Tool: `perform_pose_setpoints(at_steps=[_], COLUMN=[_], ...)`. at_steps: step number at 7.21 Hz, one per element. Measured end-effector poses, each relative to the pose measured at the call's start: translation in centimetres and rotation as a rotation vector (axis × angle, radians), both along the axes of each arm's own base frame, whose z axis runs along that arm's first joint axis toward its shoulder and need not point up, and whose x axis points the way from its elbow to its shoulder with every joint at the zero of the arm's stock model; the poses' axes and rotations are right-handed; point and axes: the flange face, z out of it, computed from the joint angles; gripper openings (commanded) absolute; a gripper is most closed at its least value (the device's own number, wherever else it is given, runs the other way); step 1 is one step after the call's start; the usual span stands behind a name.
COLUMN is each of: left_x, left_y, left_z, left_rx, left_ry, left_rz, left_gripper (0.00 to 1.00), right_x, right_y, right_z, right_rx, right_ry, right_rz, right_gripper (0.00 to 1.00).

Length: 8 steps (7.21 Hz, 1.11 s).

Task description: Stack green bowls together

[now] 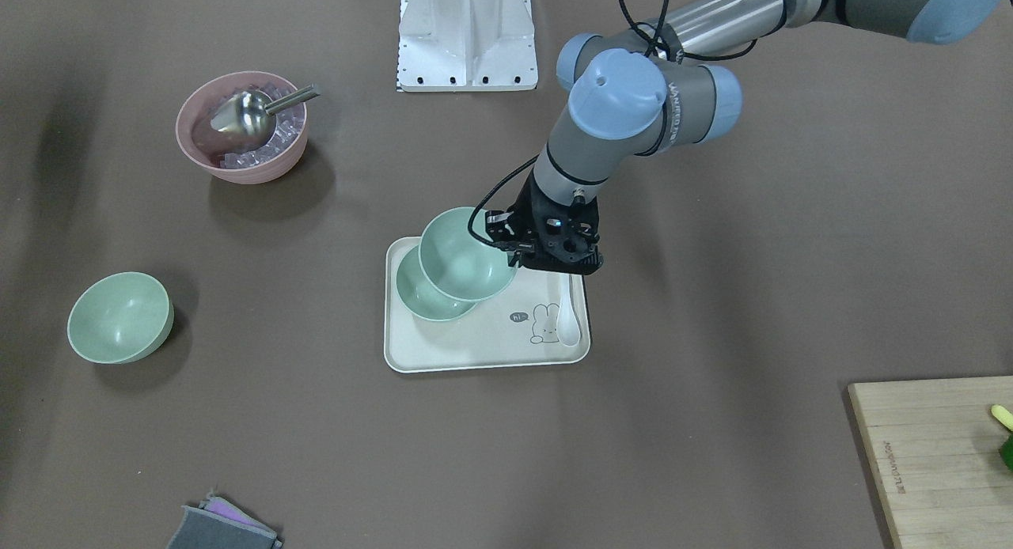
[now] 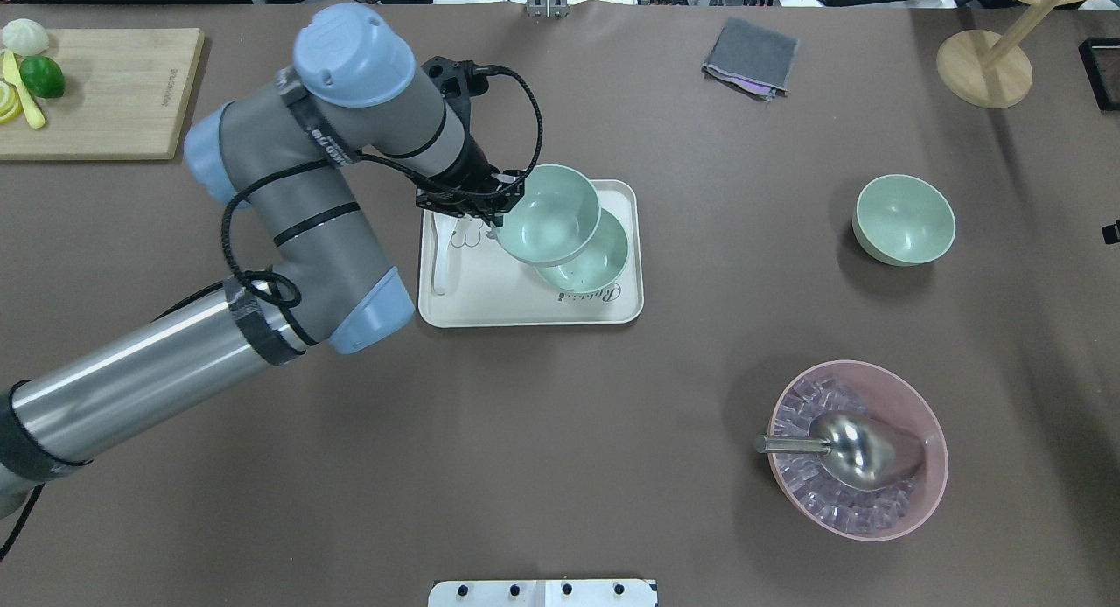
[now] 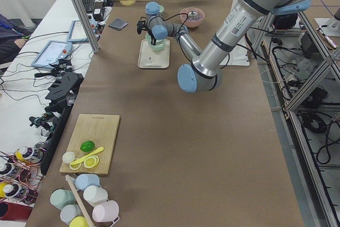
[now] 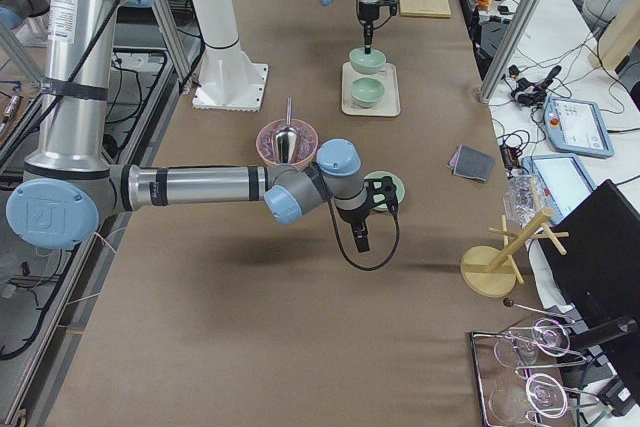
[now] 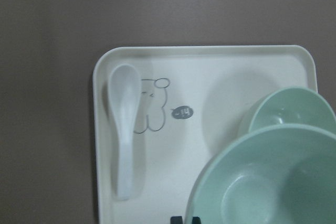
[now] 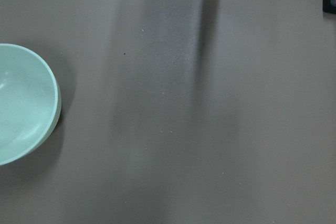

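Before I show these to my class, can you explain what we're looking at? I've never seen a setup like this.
Two robot arms work at a brown table. Six cameras film it: one across the table, one over the robot's shoulders, one at each table end, one on each wrist. The left gripper pinches the rim of a green bowl over a second bowl on a white tray with a spoon. A third bowl sits apart, near the right arm. A pink bowl holds a metal scoop.

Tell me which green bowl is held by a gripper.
The raised green bowl above the tray; only its rim is gripped, by the left gripper.
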Motion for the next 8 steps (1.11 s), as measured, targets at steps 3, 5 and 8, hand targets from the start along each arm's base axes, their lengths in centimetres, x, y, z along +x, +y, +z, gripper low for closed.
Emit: perform_pose_setpoints(at_steps=[3,5,8], left_x=[4.2,5.5,5.8], left_y=[1.4,2.3,2.3], left_z=[-0.8,-0.4,0.0], left_rx=[-0.007,-0.003,-0.001], left_ry=[-0.029,-0.046,-0.055], left_rz=[-0.020,-0.033,-0.037], left_gripper=[0.00,0.00,0.00], right_x=[-0.1,-0.1,-0.1], right_y=[0.0,-0.1,-0.1], right_z=[0.0,0.0,0.0], right_rx=[0.000,0.001,0.000], right_ry=[0.001,0.001,0.002], right_rz=[-0.001,-0.001,-0.001], right_gripper=[1.00,1.00,1.00])
